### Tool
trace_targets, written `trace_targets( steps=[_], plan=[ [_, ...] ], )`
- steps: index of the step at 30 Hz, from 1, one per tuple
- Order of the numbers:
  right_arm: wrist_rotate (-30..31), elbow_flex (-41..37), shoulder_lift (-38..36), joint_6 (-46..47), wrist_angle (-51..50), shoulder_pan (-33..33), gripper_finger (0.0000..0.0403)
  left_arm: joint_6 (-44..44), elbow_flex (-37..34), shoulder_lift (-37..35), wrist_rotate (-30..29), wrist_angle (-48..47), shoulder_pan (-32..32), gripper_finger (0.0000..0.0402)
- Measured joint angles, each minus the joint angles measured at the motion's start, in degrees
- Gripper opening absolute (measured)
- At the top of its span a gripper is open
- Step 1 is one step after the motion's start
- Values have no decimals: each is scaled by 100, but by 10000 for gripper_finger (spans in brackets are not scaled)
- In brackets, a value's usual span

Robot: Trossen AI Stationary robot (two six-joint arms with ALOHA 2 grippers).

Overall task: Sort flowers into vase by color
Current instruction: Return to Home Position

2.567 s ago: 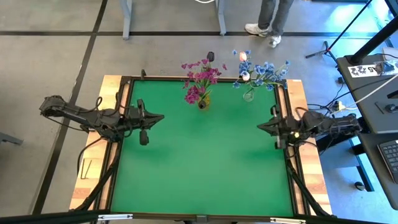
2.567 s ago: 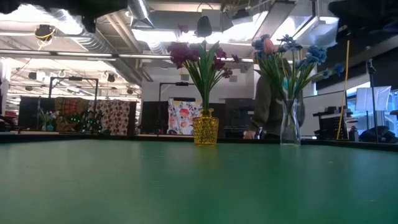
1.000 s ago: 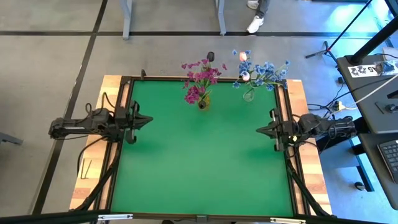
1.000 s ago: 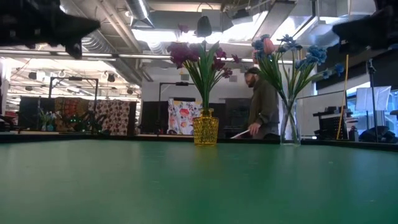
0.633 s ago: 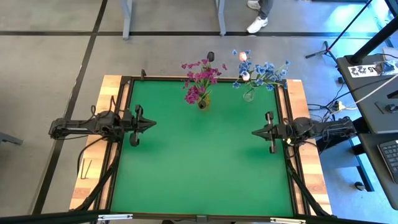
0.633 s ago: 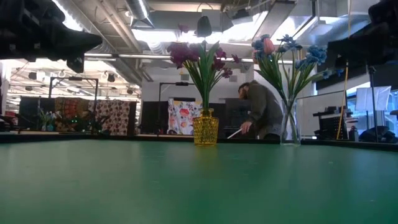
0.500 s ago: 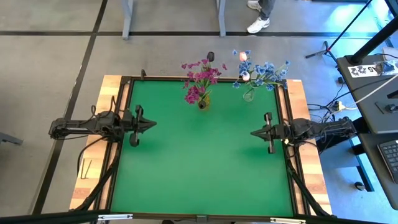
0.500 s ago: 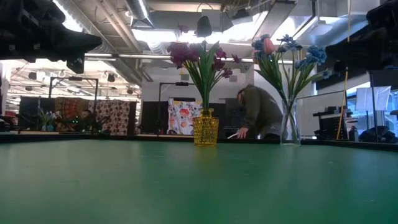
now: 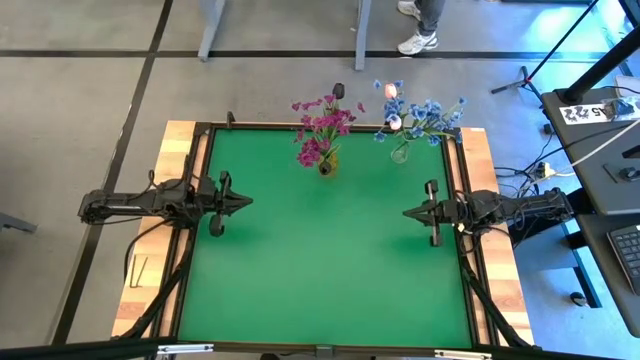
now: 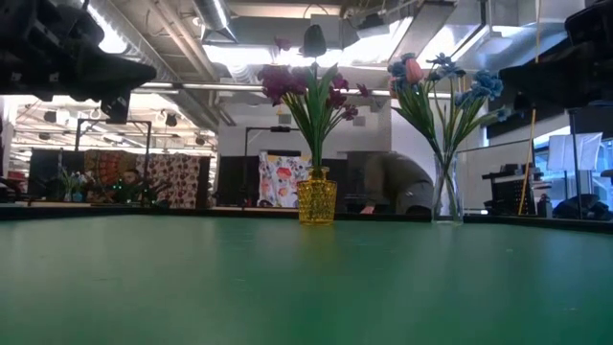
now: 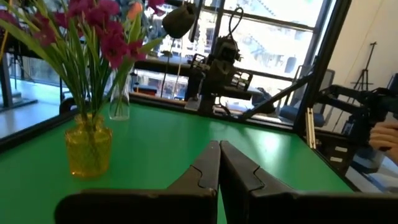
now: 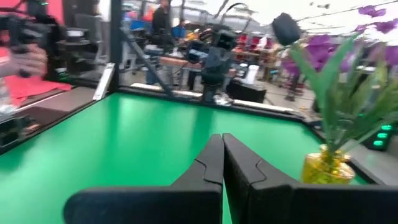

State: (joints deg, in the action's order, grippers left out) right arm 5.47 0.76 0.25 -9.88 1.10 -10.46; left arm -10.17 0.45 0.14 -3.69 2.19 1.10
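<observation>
text: none legible | desk tag [image 9: 586, 112] (marks too small)

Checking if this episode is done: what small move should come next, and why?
Likely just park both arms: magenta flowers stand in the yellow vase, blue flowers in the clear vase, no stems lie on the table, and the left gripper and right gripper sit at its side edges, fingers shut, empty.
</observation>
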Motion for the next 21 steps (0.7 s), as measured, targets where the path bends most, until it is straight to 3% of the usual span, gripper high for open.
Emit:
trace_targets(
  steps=[8,21],
  plan=[
    [1163,-34,0,45,239,0,3,-46,0,-2,-2,32,0,0],
    [997,-34,0,49,218,0,6,-129,0,-2,79,17,-2,0]
  ],
)
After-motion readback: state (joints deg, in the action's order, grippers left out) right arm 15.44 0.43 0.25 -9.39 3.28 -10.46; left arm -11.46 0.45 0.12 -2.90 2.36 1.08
